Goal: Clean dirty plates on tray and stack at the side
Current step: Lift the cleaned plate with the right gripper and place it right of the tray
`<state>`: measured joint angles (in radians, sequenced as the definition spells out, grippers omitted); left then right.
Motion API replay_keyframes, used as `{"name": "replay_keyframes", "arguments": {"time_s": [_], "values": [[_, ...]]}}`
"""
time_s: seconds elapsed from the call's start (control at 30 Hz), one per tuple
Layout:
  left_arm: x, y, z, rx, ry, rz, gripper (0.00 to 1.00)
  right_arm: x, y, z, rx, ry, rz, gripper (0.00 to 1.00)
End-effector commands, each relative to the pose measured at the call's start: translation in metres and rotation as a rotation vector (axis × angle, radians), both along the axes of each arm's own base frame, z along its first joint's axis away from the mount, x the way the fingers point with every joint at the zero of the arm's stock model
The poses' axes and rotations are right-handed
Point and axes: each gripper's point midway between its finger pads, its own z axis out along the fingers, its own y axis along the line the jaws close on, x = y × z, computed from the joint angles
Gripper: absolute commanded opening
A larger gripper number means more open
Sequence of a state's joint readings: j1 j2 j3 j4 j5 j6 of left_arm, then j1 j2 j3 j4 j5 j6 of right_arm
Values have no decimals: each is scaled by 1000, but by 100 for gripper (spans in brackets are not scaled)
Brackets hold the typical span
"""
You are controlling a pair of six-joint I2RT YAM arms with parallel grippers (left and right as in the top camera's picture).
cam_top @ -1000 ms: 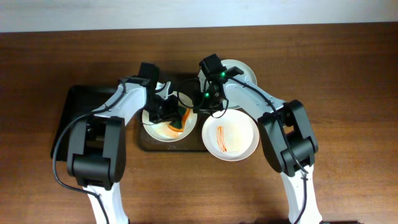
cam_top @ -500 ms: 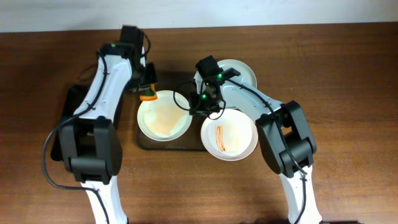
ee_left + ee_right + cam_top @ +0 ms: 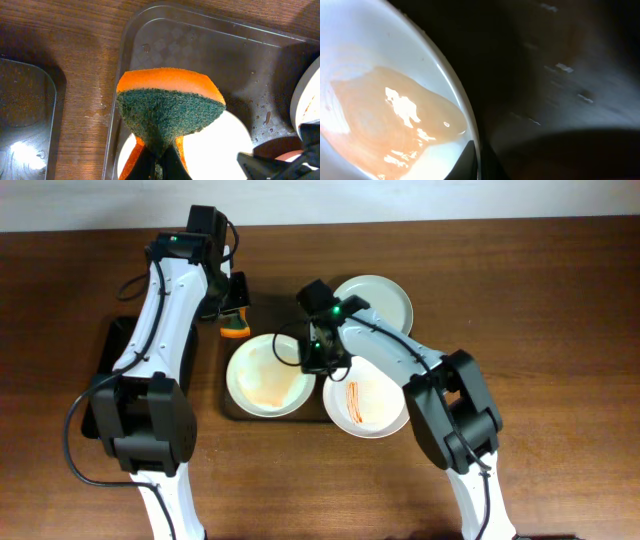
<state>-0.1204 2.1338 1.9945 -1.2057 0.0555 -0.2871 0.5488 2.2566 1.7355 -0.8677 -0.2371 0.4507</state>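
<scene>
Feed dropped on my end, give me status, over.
Left end effector shut on sponge, above tray corner. Right end effector clamped on rim of smeared plate. Streaked plate beside it, untouched. Nothing blocking.

Right wrist view: the left and bottom edges cut the plate (image 3: 385, 95), and the right tool (image 3: 478, 167) shows only dark tips. Left wrist view: the left tool (image 3: 160, 167) hides the lower end of the sponge (image 3: 170, 107).

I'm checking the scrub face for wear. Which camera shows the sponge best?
Left wrist: the sponge sits mid-frame, with its green face and orange backing clear. Overhead shows it only as a small orange bit. Right wrist misses it.
</scene>
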Motion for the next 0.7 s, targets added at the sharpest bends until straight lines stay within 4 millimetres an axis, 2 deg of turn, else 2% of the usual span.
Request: {"name": "replay_keyframes", "arguments": {"time_s": [0.0,0.17,0.2,0.27,0.37,0.47,0.5,0.57,0.67], "values": [[2,8,8,37,-18,-2,1,22,-29,68,-50,-168,-27,4],[0,10,7,46,-9,0,0,45,-75,128,-250,-413,-103,4],[0,10,7,46,-9,0,0,47,-79,133,-275,-438,-113,4],[0,10,7,45,-8,3,0,50,-93,157,-409,-550,-142,4],[0,10,7,45,-9,4,0,44,-88,176,-570,-681,-132,4],[0,12,7,57,-10,7,1,29,-75,221,-825,-923,-138,4],[0,13,7,63,-10,8,0,22,-68,229,-855,-968,-130,4],[0,13,7,63,-10,8,0,10,-51,239,-878,-1030,-108,4],[0,13,7,63,-10,8,0,6,-51,240,-885,-1027,-101,4]]}}
